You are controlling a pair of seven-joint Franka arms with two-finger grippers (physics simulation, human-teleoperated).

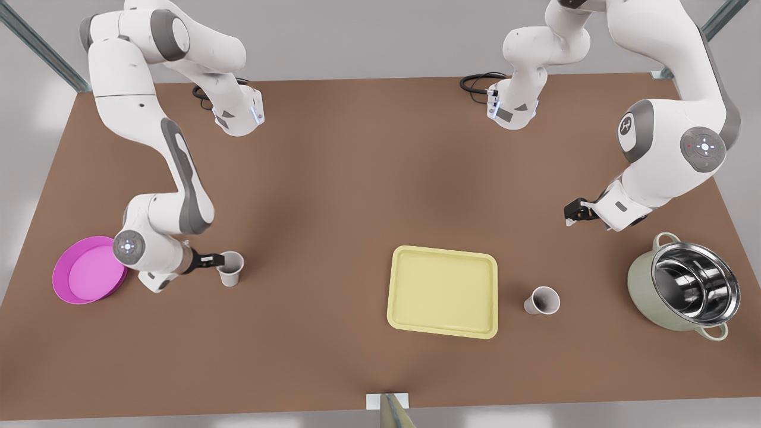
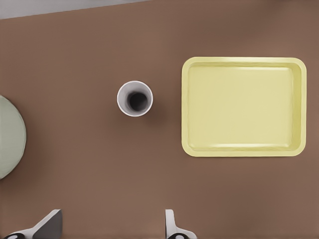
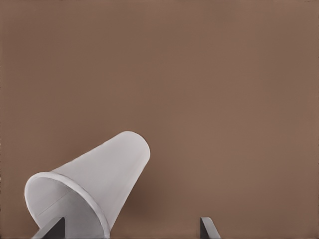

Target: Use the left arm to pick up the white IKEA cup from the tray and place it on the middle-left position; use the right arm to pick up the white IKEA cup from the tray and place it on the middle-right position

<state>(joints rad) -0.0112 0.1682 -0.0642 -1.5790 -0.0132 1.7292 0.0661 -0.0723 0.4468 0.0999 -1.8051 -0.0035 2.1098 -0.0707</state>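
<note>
Bare brown tabletop (image 1: 333, 196): my right gripper (image 1: 217, 260) is spread, unclamped, at one cup's (image 1: 230, 268) rim, so probably placed; my left gripper (image 1: 574, 214) hangs open and empty, second cup (image 1: 542, 300) standing beside the tray (image 1: 443, 330).

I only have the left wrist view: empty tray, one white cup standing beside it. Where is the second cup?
Observer: The second cup stands upright near the magenta plate, at the front view's left.
Operator: Is the right gripper on it?
Observer: The right gripper is at its rim, but the right wrist view shows its fingers spread wide.
Operator: And my left gripper?
Observer: The left gripper is open, between the cup by the tray and the green pot.
</note>
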